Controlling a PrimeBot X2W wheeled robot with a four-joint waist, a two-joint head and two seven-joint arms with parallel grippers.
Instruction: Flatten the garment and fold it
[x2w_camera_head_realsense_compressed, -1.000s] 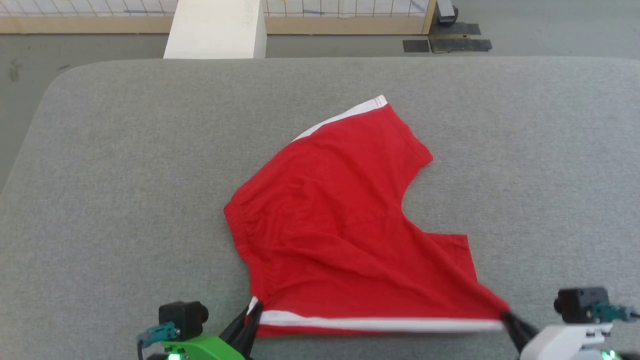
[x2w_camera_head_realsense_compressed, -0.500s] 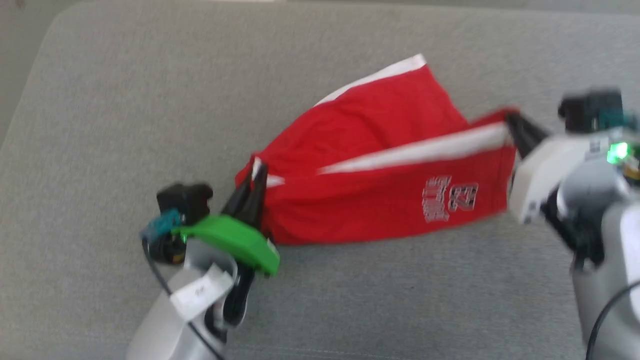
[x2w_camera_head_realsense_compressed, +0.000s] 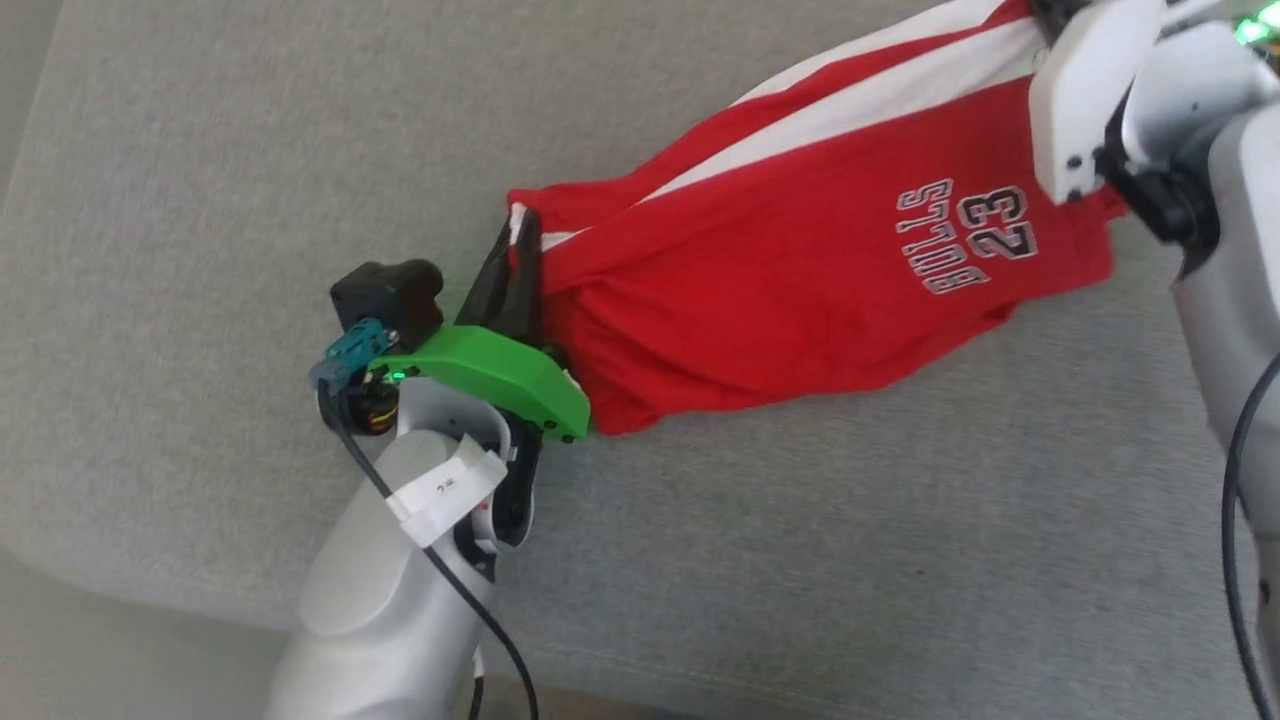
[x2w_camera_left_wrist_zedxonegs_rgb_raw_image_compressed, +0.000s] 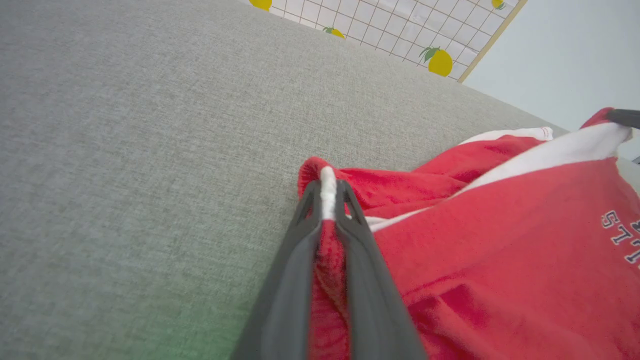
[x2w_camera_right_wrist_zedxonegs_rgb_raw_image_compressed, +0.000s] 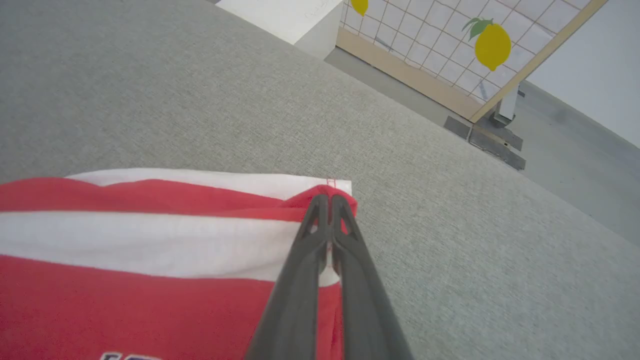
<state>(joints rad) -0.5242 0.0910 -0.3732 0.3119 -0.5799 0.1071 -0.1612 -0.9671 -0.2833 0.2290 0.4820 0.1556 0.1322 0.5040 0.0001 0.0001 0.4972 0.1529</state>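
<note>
The garment (x2w_camera_head_realsense_compressed: 800, 290) is a pair of red shorts with white side stripes, and its "BULLS 23" print faces up. It hangs stretched between both arms above the grey surface, one leg doubled over the other. My left gripper (x2w_camera_head_realsense_compressed: 517, 235) is shut on the waistband corner (x2w_camera_left_wrist_zedxonegs_rgb_raw_image_compressed: 327, 185) at its left end. At the upper right, my right gripper (x2w_camera_right_wrist_zedxonegs_rgb_raw_image_compressed: 327, 200) is shut on the striped hem corner (x2w_camera_right_wrist_zedxonegs_rgb_raw_image_compressed: 340, 192). In the head view the right gripper's black fingers are partly cut off by the top edge.
A wide grey padded surface (x2w_camera_head_realsense_compressed: 800, 560) lies under everything, with its near-left edge (x2w_camera_head_realsense_compressed: 120, 600) close to my left forearm. Beyond its far edge stand a white block (x2w_camera_right_wrist_zedxonegs_rgb_raw_image_compressed: 295, 20) and a lemon-print grid panel (x2w_camera_right_wrist_zedxonegs_rgb_raw_image_compressed: 450, 45).
Both grippers have lifted the near edge of the shorts and carried it away from me over the far leg, baring the print. The head camera has tilted down and shifted.
</note>
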